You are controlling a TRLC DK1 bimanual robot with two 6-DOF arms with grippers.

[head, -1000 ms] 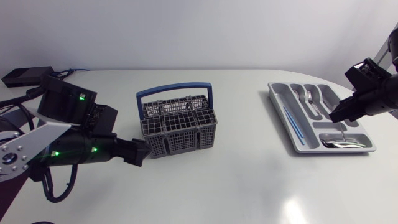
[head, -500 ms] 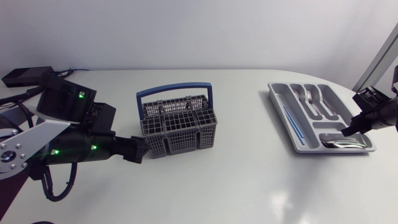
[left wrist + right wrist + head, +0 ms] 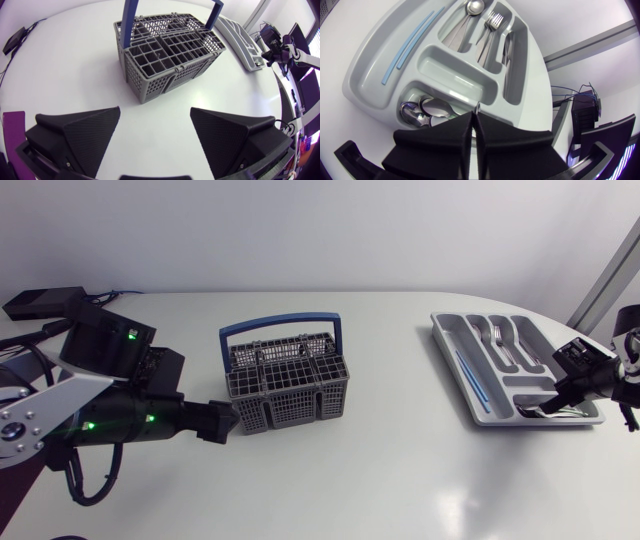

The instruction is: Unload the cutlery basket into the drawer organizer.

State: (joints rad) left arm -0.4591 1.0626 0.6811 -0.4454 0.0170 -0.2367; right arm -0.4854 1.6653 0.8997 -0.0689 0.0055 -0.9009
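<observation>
1. Mid-worktop (image 3: 380, 470): cutlery basket (image 3: 285, 378) upright, handle up, no cutlery visible inside, so it looks unloaded.
2. Drawer organizer (image 3: 450, 368) well to its right, holding forks (image 3: 490, 27) and spoons (image 3: 427, 110).
3. Left hand (image 3: 155, 109) near the basket, fingers apart, probably to steady it.
4. Right hand (image 3: 473, 117) above the spoon slot, fingers together, a thin piece of cutlery held.

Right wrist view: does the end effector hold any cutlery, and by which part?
A thin piece of cutlery is held: the right end effector is shut, fingers together with the piece's metal tip showing between them, close to the spoons in the drawer organizer.
</observation>
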